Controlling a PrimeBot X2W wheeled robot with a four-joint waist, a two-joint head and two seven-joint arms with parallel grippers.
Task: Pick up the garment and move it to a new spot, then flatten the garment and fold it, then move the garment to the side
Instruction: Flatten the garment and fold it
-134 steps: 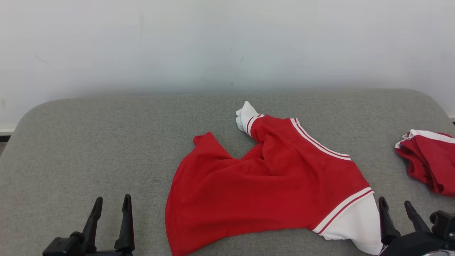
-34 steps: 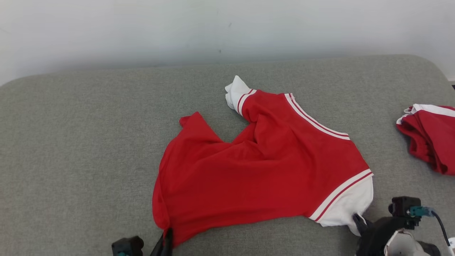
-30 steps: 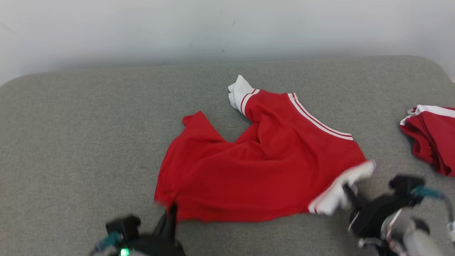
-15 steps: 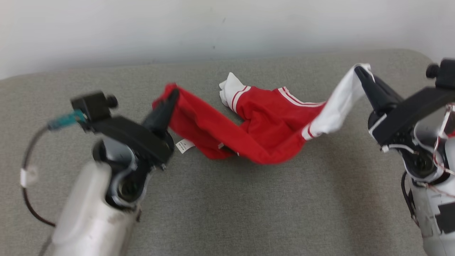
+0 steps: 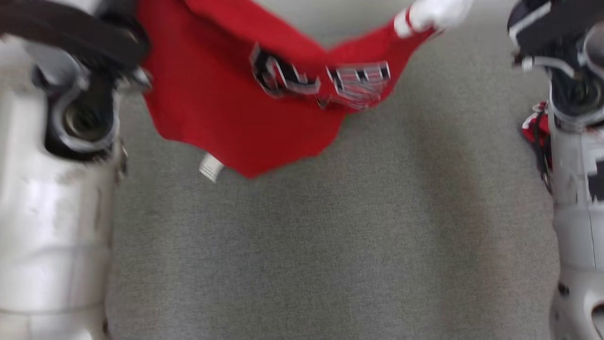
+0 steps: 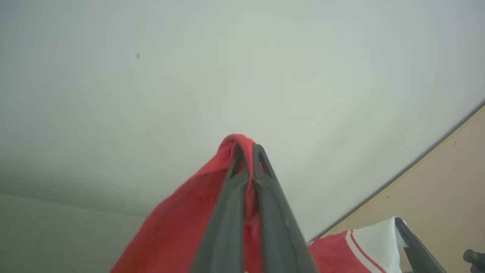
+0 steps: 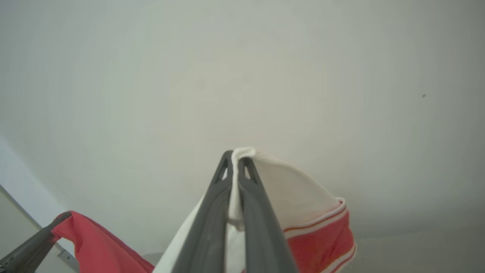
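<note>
The garment [image 5: 222,94] is a red shirt with white sleeves and dark-and-white lettering on its front. It hangs stretched between my two raised arms, above the grey cushioned surface [image 5: 330,245], and a white label dangles from its lower edge. In the left wrist view my left gripper [image 6: 247,148] is shut on a red fold of the garment [image 6: 182,216]. In the right wrist view my right gripper [image 7: 235,155] is shut on the garment's white sleeve [image 7: 291,189]. The head view is blurred, and both sets of fingertips lie beyond its top edge.
My pale left forearm [image 5: 52,212] and right forearm [image 5: 575,189] stand at the sides of the head view. A second red garment [image 5: 535,130] lies on the grey surface at the right, mostly behind the right arm. A pale wall [image 6: 227,68] rises behind.
Both grippers have risen with the garment, lifting it off the surface so that it now hangs between them. The head view has also tilted down, and only a thin strip of the wall is left at its top edge.
</note>
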